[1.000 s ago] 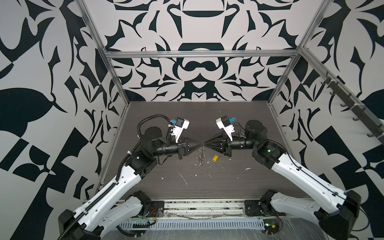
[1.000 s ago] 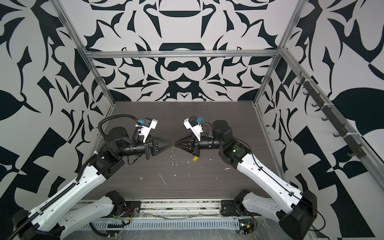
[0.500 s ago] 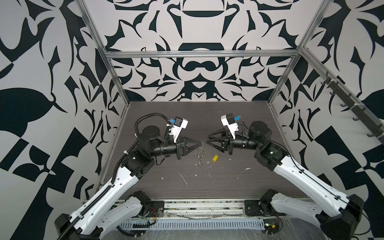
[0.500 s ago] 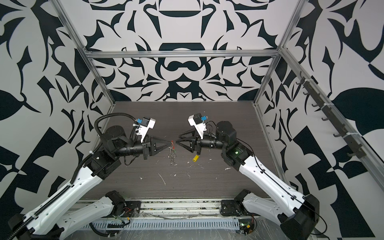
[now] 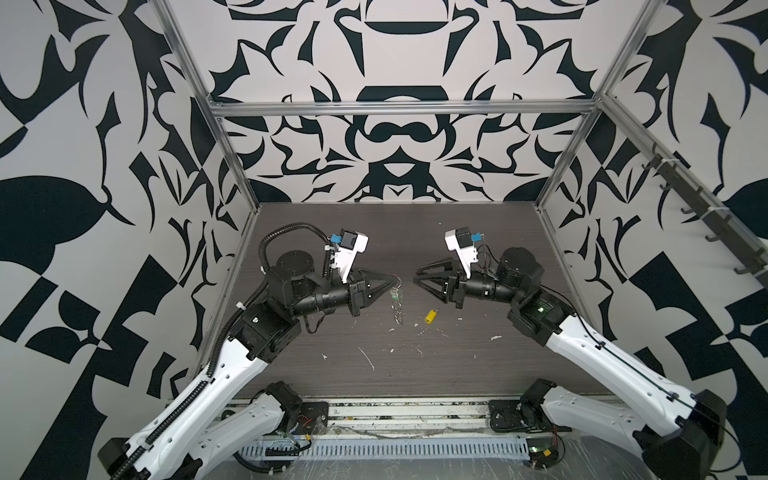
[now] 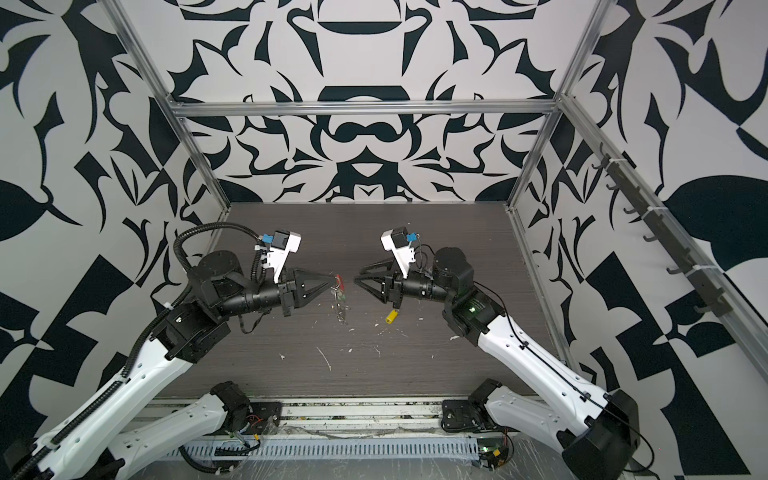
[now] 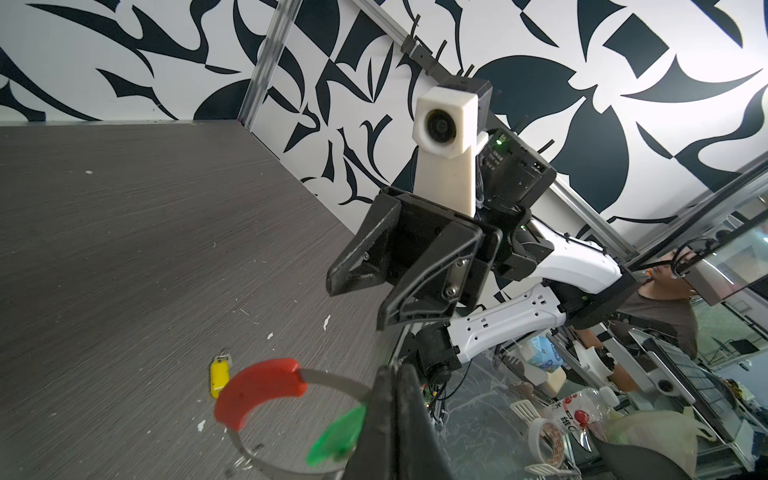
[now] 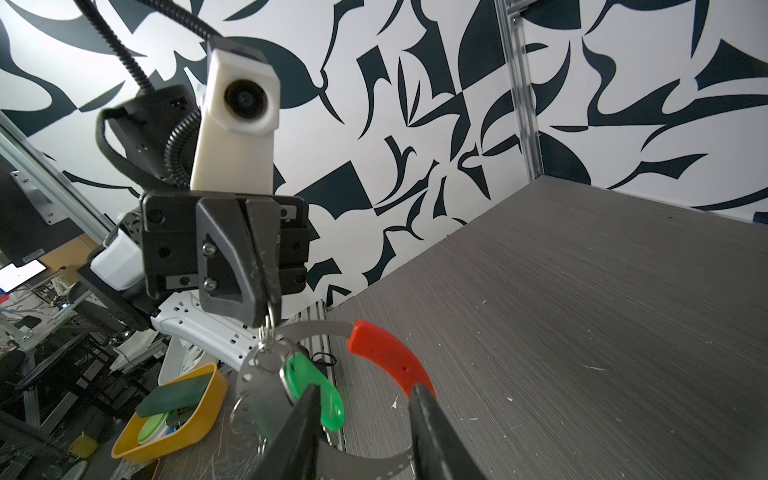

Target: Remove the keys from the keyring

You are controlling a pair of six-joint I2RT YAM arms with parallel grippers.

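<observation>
Fingers (image 8: pixel 226 266), left gripper (image 8: pixel 266 313): pinching keyring (image 8: pixel 253 390) by a small ring (image 8: pixel 270 322).
Right gripper (image 7: pixel 357 305): spread, empty.
Green key (image 8: pixel 328 399): likely light, slick, dangling; take its head.

Up top, the keyring (image 5: pixel 398 291) is only a glint with a red speck, hanging at the left gripper (image 5: pixel 392 283). It's too small for me to trace the hoop or count its little rings. The yellow key (image 5: pixel 431 316) is a mere dab there, and I can't make out its shape.

On the left wrist view, my own fingers (image 7: pixel 382 436) cover the pinch point and part of the green key (image 7: pixel 332 436), and the hoop slips behind them.

On the right wrist view, the right gripper (image 8: pixel 365 390) is cut off by the frame edge. One finger masks the green key's end, and the hoop passes behind both fingers. The bench clutter (image 8: pixel 62 374) behind is blurred.
</observation>
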